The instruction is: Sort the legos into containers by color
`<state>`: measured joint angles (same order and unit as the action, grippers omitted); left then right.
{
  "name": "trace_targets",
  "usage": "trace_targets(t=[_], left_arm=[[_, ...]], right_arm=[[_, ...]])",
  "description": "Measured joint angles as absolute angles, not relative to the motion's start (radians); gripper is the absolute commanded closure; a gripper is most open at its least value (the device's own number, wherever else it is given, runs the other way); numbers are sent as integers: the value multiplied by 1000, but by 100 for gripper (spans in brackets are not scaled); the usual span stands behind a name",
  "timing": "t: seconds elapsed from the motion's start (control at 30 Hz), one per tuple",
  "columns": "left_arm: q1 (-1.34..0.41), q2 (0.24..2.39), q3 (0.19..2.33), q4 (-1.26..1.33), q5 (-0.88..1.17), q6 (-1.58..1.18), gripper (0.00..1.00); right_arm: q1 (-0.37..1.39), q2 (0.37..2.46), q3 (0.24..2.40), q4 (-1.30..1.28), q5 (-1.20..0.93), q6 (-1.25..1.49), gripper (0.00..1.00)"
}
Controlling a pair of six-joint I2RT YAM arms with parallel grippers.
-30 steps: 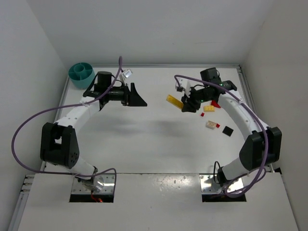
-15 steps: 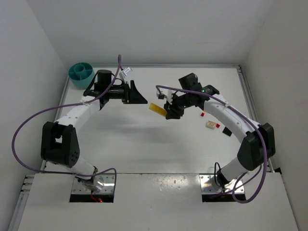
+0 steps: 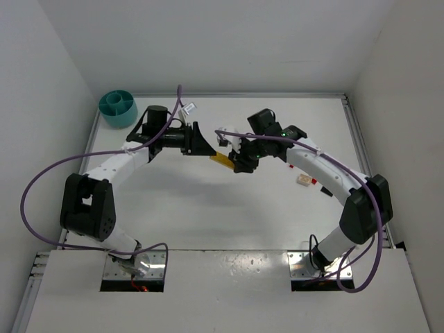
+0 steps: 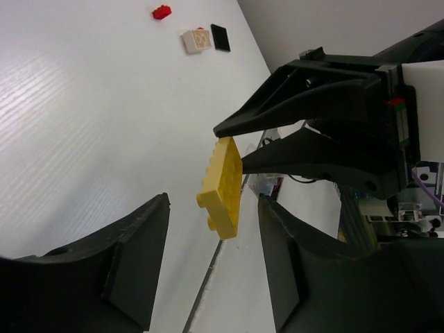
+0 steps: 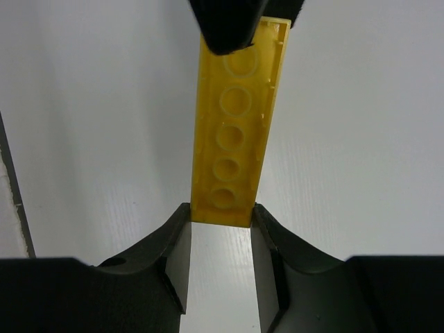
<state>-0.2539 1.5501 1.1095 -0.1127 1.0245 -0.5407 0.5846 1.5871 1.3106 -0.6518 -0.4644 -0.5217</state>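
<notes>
My right gripper [image 3: 234, 161] is shut on one end of a long yellow lego plate [image 3: 221, 158] and holds it above the table. In the right wrist view the plate [image 5: 236, 132] sticks out ahead from between the fingers. My left gripper [image 3: 202, 142] is open, facing the right one. In the left wrist view the plate's free end [image 4: 223, 177] hangs between and just beyond my open fingertips [image 4: 149, 229], not touching them. The round teal bowl [image 3: 116, 107] stands at the far left corner. A red lego [image 4: 161, 11] lies far off on the table.
A cream brick [image 3: 303, 180], a small red lego [image 3: 313, 182] and a black tile [image 3: 326, 191] lie on the right, near the right arm; the cream brick [image 4: 195, 40] and black tile [image 4: 220, 37] also show in the left wrist view. White walls enclose the table.
The right arm has carried the yellow plate leftward from the right side to the left gripper's open fingers. The left gripper has shifted a little to the right.
</notes>
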Motion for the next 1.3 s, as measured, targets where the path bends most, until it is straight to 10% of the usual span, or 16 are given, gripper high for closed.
trace_targets(t=[0.63,0.9,1.3], left_arm=[[-262,1551,1065,-80,1011,-569,84],[-229,1509,1050,-102,975,-524,95],[88,1607,1472,-537,872,-75,93]], right_arm=[[638,1589,1311,-628,-398,-503,81],[650,1579,1309,-604,-349,-453,33],[624,1367,1143,-622,-348,-424,29]])
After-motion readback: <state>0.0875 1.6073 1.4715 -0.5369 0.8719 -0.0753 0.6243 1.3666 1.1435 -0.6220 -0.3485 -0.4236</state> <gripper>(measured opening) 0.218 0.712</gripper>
